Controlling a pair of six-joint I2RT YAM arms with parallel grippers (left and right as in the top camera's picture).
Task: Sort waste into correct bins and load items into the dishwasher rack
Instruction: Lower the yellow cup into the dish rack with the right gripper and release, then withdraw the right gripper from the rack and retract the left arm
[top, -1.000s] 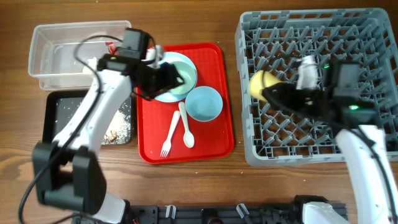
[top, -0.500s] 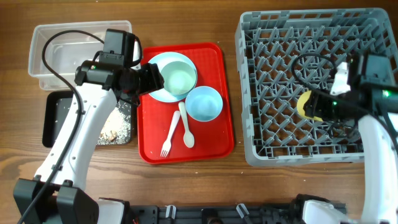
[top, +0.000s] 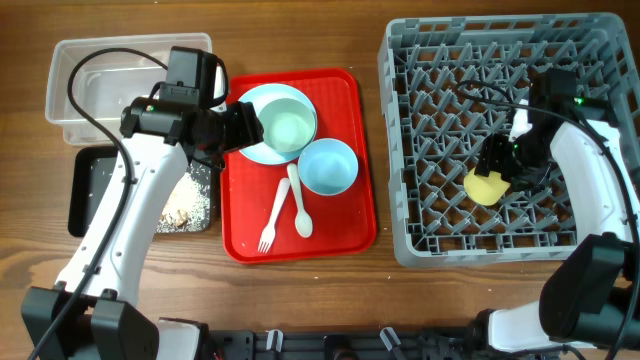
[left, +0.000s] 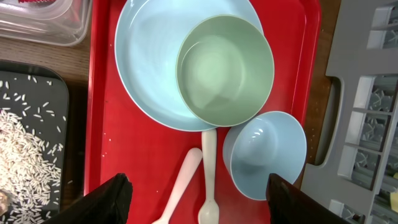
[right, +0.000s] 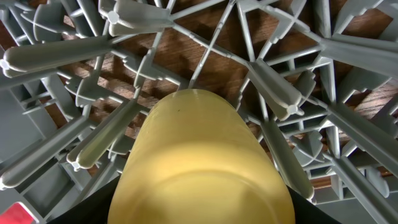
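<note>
The light blue plate (top: 268, 98) holds the pale green bowl (top: 288, 128) on the red tray (top: 345, 225), with the light blue bowl (top: 328, 166), white fork (top: 272, 222) and spoon (top: 300, 210) beside it. My left gripper (top: 245, 125) is open and empty at the plate's left edge; in the left wrist view its fingers (left: 199, 205) straddle the fork (left: 180, 193) and spoon (left: 208, 180). My right gripper (top: 497, 165) is part open around the yellow cup (top: 485, 187), low among the pegs of the dishwasher rack (top: 600, 60). The cup (right: 205, 162) fills the lower middle of the right wrist view.
The clear tub (top: 75, 80) stands at the back left; a red wrapper edge (left: 37, 2) shows inside it. The black tray (top: 85, 190) in front of it holds rice grains and brownish scraps (top: 185, 210). No tissue shows. The rack's handle (left: 333, 124) lies right of the red tray.
My right arm carried the yellow cup from the rack's left side to its middle and lowered it among the pegs. My left gripper drew back left off the plate, then stayed still.
</note>
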